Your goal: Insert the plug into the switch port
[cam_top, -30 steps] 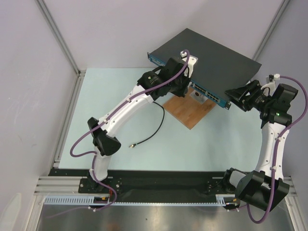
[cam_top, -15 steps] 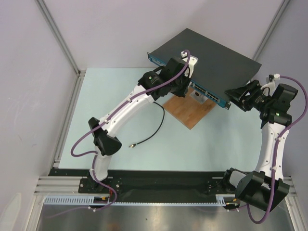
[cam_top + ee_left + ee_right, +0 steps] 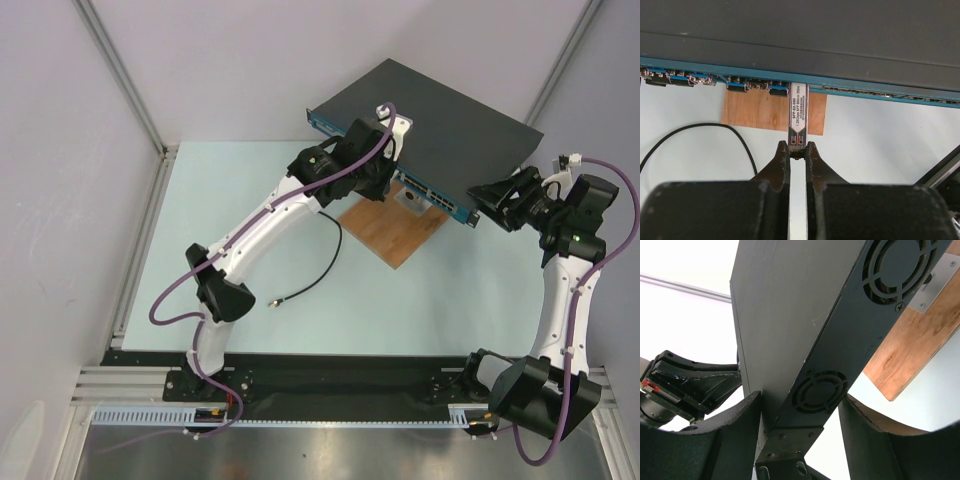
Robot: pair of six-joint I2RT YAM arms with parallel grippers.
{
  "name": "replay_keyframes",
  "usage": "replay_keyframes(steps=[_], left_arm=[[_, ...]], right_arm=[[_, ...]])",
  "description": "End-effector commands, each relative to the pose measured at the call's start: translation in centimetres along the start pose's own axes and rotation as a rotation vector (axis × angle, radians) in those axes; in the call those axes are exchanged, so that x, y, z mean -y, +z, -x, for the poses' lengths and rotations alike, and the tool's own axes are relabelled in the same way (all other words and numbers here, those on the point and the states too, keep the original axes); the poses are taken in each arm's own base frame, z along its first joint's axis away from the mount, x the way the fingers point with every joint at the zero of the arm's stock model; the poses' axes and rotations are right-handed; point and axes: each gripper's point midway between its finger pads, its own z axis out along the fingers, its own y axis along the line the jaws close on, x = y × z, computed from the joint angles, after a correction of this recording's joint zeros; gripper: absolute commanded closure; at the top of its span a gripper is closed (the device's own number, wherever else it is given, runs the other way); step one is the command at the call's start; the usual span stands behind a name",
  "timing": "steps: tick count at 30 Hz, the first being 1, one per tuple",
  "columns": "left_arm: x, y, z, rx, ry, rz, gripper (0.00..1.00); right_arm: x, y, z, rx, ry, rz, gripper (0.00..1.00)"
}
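Note:
The switch (image 3: 450, 120), a flat black box with a blue ported front face (image 3: 700, 65), is held up in the air at the back right, partly above a wooden board. My left gripper (image 3: 797, 146) is shut on the near end of the plug (image 3: 799, 112), a slim silver labelled module. The plug's far end meets a port in the blue face, and most of its body is outside. In the top view the left gripper (image 3: 385, 185) is against the front face. My right gripper (image 3: 492, 200) clamps the switch's right end (image 3: 820, 390), one finger on the top and one on the underside.
A brown wooden board (image 3: 395, 235) lies under the switch's front edge, also seen in the left wrist view (image 3: 757, 107). A thin black cable (image 3: 320, 270) with a small connector lies on the pale mat left of the board. Grey walls and metal rails close the workspace.
The left arm has shifted very slightly. The plug stays at the port and the right arm has not moved.

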Motion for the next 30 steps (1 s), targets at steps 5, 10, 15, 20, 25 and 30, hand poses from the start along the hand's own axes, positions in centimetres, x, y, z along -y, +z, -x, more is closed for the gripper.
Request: replay_keyframes(steps=[5, 10, 15, 20, 25, 30], left_arm=[[-0.4, -0.4, 6.1, 0.223, -0.03, 0.012, 0.99], [-0.1, -0.5, 6.9, 0.252, -0.043, -0.002, 1.0], [0.6, -0.9, 7.7, 0.285, -0.045, -0.03, 1.0], [1.7, -2.0, 8.8, 0.331, -0.019, -0.064, 1.0], [2.5, -2.8, 9.4, 0.36, 0.008, -0.078, 1.0], [3.1, -3.8, 10.3, 0.407, 0.035, -0.079, 1.0]], right_arm=[[-2.6, 0.5, -0.9, -0.028, -0.157, 0.114, 1.0], [-2.5, 0.6, -0.9, -0.03, -0.154, 0.112, 1.0], [-2.5, 0.6, -0.9, -0.031, -0.153, 0.112, 1.0], [-2.5, 0.7, -0.9, -0.031, -0.154, 0.113, 1.0], [-2.5, 0.6, -1.0, -0.033, -0.155, 0.112, 1.0], [-2.5, 0.6, -0.9, -0.034, -0.154, 0.113, 1.0]])
